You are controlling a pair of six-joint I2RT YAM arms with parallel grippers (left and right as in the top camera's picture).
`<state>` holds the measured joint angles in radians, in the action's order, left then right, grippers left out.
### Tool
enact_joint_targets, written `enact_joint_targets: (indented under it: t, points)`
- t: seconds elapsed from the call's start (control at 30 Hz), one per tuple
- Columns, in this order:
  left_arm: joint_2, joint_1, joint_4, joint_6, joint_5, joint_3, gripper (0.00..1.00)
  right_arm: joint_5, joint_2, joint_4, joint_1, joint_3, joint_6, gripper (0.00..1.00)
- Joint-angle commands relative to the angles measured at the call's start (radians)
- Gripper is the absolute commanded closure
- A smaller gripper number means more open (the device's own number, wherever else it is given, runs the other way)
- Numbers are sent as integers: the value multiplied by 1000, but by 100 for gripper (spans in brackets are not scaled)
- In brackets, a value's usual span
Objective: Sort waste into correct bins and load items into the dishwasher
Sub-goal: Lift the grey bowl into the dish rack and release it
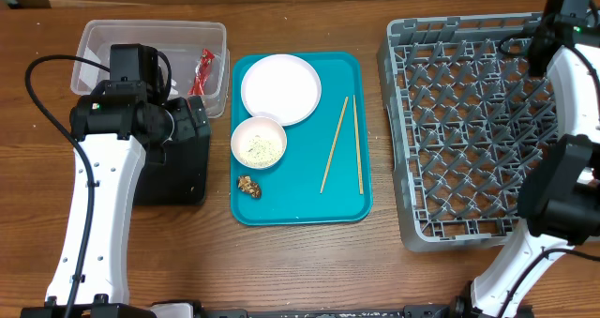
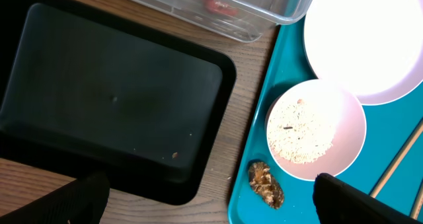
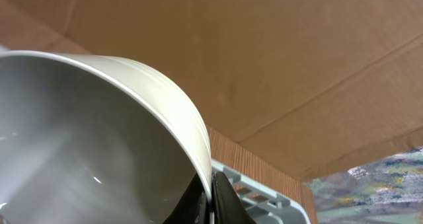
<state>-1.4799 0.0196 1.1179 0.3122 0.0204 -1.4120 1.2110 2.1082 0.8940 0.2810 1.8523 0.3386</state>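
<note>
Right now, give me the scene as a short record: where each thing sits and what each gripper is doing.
clear tub: holds the red wrapper
black tray: left of the teal tray, a few specks on it
on the teal tray: plate, rice bowl, brown lump, chopsticks
dish rack: right of the teal tray
left gripper: open, above the black tray's far part
right gripper: shut on the rim of a pale bowl, above the dish rack
</note>
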Motion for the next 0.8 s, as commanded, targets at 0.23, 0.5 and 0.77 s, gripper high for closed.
enact_joint_targets:
  t: [0.23,0.5,0.77]
  points:
    - [1,0,-3,-1,13,-10,0,-235,32,150,-2,-1,102,96]
    - [1,0,-3,-1,12,-10,0,-249,32,261,-32,-1,194,96]
    - [1,0,1,-1,12,-10,0,-296,32,299,-95,-1,194,96]
